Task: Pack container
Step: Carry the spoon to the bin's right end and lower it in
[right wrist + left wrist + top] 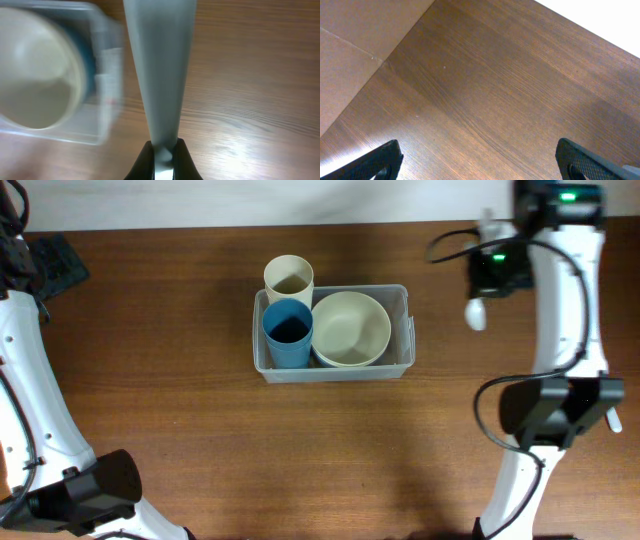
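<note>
At the middle of the counter (pixel 150 380), the clear container (pixel 405 330) held a blue cup (pixel 288 332) on its left side and a cream bowl (pixel 351 328) on its right, the two touching. A cream cup (pixel 289 276) stood against its far rim. Right of the container, the right pincer (pixel 162 155) was clamped on a pale utensil (pixel 160 75) above the wood. Well to the left, the left pincer (pixel 480 167) hung spread wide over bare counter, gripping nothing.

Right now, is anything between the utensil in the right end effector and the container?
Nothing visible does: the right end effector grips a pale utensil, and only bare table separates it from the container.
</note>
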Controlling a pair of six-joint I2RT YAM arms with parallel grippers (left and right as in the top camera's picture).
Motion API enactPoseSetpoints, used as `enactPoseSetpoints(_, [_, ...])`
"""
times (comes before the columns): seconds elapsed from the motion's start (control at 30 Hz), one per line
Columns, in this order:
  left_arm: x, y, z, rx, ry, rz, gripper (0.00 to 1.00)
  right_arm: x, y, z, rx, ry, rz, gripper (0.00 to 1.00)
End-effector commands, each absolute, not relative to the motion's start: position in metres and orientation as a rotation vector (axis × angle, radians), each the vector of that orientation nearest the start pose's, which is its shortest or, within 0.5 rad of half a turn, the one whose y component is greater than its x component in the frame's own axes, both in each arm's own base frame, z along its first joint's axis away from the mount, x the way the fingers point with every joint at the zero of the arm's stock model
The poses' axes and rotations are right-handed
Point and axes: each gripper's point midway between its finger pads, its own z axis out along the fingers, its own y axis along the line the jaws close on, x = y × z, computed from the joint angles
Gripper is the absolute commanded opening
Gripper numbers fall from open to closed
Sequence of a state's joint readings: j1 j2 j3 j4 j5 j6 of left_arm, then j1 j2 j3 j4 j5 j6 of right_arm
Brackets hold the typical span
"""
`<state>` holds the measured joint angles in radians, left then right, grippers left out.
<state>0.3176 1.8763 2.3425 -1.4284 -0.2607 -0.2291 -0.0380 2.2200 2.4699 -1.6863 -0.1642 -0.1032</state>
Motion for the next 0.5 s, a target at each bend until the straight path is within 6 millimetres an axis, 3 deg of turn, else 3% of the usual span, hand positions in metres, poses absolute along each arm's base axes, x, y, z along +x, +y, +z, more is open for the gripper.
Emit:
enactPoseSetpoints(0.0, [0.394, 0.178, 0.335, -0.797, 2.384, 0.358, 1.00, 0.434, 0.056, 0.204, -0.168, 2.979, 0.277, 0.04])
enactPoseSetpoints(0.13, [0.394, 0.178, 0.335, -0.797, 2.384, 0.359, 1.00, 0.436, 0.089, 0.205, -0.211, 2.954, 0.290, 0.04])
enactPoseSetpoints(0.23, [0.394, 0.178, 0.335, -0.797, 2.384, 0.359, 1.00, 0.438, 0.101, 0.206, -0.189, 2.944, 0.300, 0.04])
enactPoseSetpoints(0.47, [0.394, 0.178, 0.335, -0.797, 2.384, 0.358, 1.00, 0.440, 0.103, 0.197, -0.117, 2.963, 0.307, 0.04])
